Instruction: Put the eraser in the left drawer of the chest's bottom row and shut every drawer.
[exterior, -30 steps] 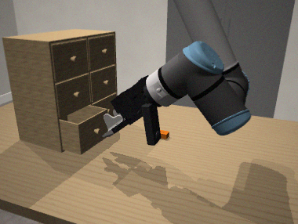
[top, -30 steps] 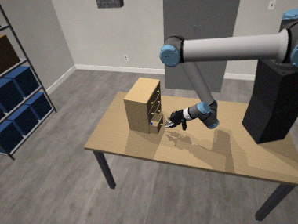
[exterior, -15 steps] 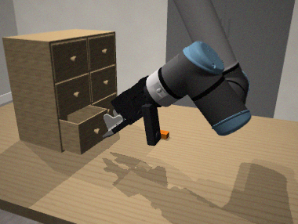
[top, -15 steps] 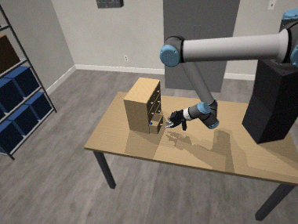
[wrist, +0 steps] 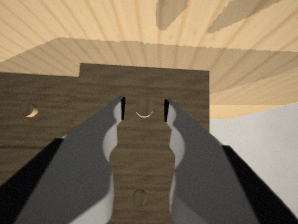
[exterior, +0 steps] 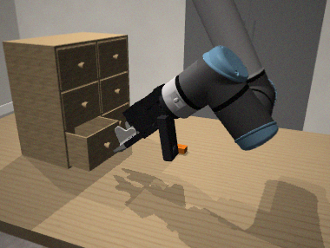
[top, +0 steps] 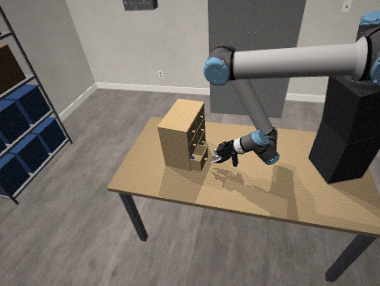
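The wooden chest [top: 181,134] stands upright on the table, with six drawers in three rows. Its bottom-left drawer [exterior: 93,145] is pulled partly out; the others are shut. A small blue thing [top: 192,157], perhaps the eraser, shows at the open drawer in the top view; I cannot see inside the drawer in the other views. My gripper [exterior: 122,140] is level with that drawer's front, just off its knob [exterior: 107,145]. In the wrist view the fingertips stand a little apart on either side of the knob [wrist: 144,114] without touching it, and hold nothing.
A small orange block [exterior: 183,149] lies on the table behind my wrist, right of the chest. The arm's dark base [top: 350,130] stands at the table's right end. A shelf with blue bins [top: 22,125] stands on the floor at the left.
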